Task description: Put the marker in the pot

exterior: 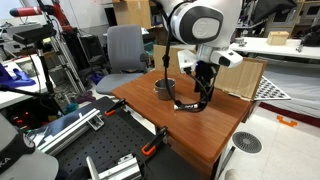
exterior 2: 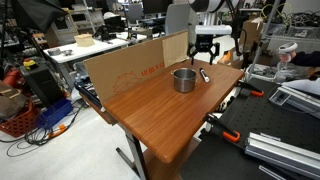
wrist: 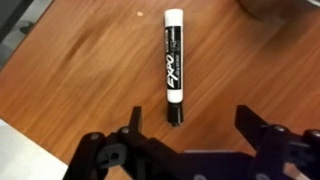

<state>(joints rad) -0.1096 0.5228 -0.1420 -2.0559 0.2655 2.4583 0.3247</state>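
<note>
The marker (wrist: 173, 65) lies flat on the wooden table, white with a black tip and a black label band. In the wrist view it points away from me, its near tip between my two fingers, a little nearer the left one. My gripper (wrist: 192, 122) is open and empty, hovering above the table just short of the marker. The marker also shows in an exterior view (exterior 2: 204, 75), right of the pot (exterior 2: 184, 79). The grey metal pot stands upright on the table and shows again in an exterior view (exterior: 164, 88). My gripper (exterior 2: 205, 55) hangs above the marker.
A cardboard sheet (exterior 2: 125, 68) stands along the table's far edge behind the pot. The wooden table (exterior 2: 160, 115) has bare surface in front of the pot. Metal rails (exterior: 65, 128) and lab clutter lie beside the table.
</note>
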